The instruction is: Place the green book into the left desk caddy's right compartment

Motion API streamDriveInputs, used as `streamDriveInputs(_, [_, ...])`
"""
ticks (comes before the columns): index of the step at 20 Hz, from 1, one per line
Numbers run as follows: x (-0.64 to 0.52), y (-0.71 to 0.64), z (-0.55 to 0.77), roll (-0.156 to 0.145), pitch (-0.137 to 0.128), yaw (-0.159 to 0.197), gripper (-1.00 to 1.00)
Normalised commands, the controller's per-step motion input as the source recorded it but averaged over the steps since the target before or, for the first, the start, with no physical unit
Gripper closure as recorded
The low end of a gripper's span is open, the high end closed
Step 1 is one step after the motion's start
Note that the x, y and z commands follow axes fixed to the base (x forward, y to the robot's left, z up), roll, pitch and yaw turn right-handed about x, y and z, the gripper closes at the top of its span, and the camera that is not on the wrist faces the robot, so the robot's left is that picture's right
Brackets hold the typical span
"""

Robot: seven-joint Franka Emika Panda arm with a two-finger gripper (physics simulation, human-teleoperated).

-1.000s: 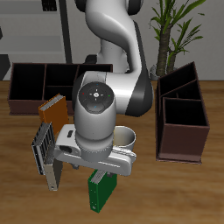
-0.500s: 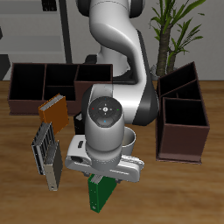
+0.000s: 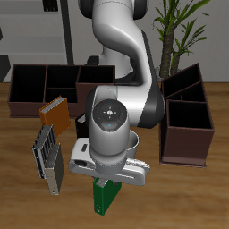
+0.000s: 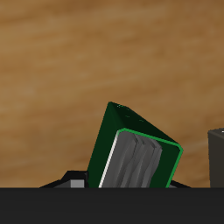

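The arm bends forward from its base and folds down over the front of the counter [image 3: 192, 192], its big white wrist housing facing up and hiding most of what lies beneath it. The pincer [image 3: 107, 182] points down under that housing, directly over the green book [image 3: 106, 194], which stands on edge near the counter's front edge, only its lower part showing below the hand. In the wrist view the green book [image 4: 133, 153] fills the near field, tilted, with its grey-white page edges turned toward the camera and bare wood counter [image 4: 87, 61] behind it; the fingertips show on either side of the book, but I cannot tell whether the pincer is spread around the book or pinching it. Behind the book and to its left, a black book [image 3: 49, 158] stands on edge, and an orange book [image 3: 53, 114] stands farther back. A pale mug [image 3: 131, 139] peeks out behind the wrist. The right desk caddy [image 3: 185, 121] sits well apart from the book, its compartments open-topped, with a potted plant [image 3: 179, 22] behind it. A longer brown caddy [image 3: 45, 85] lies across the back.
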Motion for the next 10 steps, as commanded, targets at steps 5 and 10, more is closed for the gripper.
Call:
streamDriveInputs(5, [-0.32,0.28,0.69,0.028,-0.076,0.001,1.0])
streamDriveInputs(10, [-0.42,0.25,0.79,-0.003,-0.061,-0.012,1.0])
